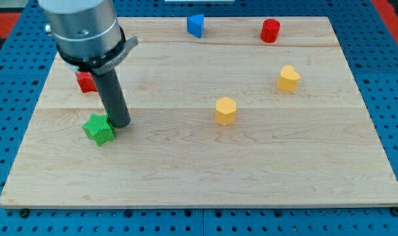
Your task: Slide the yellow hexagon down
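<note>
The yellow hexagon (225, 110) sits near the middle of the wooden board (205, 170). My tip (120, 122) rests on the board at the view's left, far left of the hexagon. It stands right beside the green star-shaped block (98, 129), at that block's upper right edge. The arm's grey body covers the view's top left corner.
A second yellow block (288, 78), heart-like in shape, lies up and right of the hexagon. A red cylinder (270, 31) and a blue triangular block (196, 25) sit near the top edge. A red block (86, 82) is partly hidden behind the rod.
</note>
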Action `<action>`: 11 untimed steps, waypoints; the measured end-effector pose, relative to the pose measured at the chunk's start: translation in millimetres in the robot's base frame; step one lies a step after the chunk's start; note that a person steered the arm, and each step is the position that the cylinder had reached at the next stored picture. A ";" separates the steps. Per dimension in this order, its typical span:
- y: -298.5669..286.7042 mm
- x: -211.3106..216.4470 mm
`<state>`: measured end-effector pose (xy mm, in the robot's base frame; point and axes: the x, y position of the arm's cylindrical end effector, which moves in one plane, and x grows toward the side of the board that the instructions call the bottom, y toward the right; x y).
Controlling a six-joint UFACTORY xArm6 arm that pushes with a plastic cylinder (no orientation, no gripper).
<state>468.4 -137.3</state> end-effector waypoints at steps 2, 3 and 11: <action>-30.7 11.7; -28.6 39.3; 203.4 16.9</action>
